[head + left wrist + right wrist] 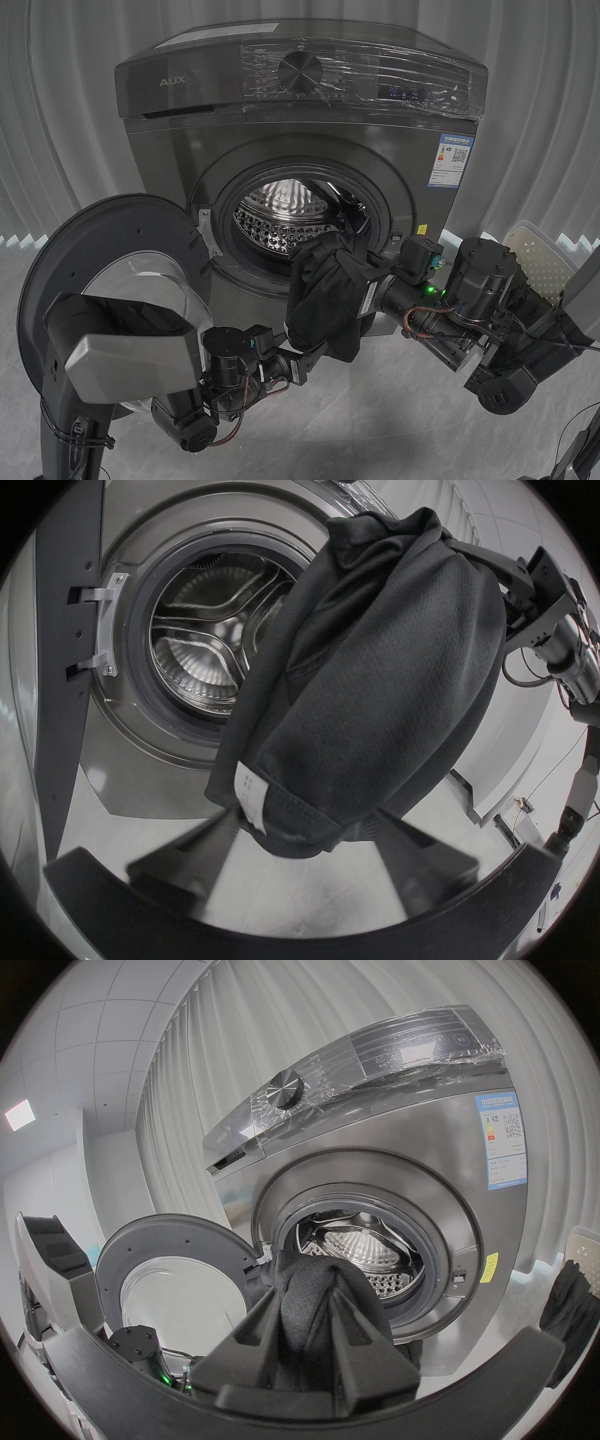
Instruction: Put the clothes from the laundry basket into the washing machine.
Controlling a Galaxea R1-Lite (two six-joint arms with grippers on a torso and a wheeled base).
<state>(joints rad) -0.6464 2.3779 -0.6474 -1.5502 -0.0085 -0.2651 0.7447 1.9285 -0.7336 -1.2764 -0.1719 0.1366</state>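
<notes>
Head view: right end effector [367,270] is clamped on the top of the black garment [325,300], which hangs long axis down just in front of the washing machine [300,134] port. The drum [281,215] lies straight beyond, farther in. The left end effector [315,355], fingers spread, sits under the hem. The laundry basket [537,256] stands at the right.

The black left arm [231,369] wears a grey angular cover and reddish cables; the black right arm [481,275] shows 2 green lights and, seemingly, a brownish cable. The right gripper [306,1335] has wedge-shaped fingers [362,1347].
</notes>
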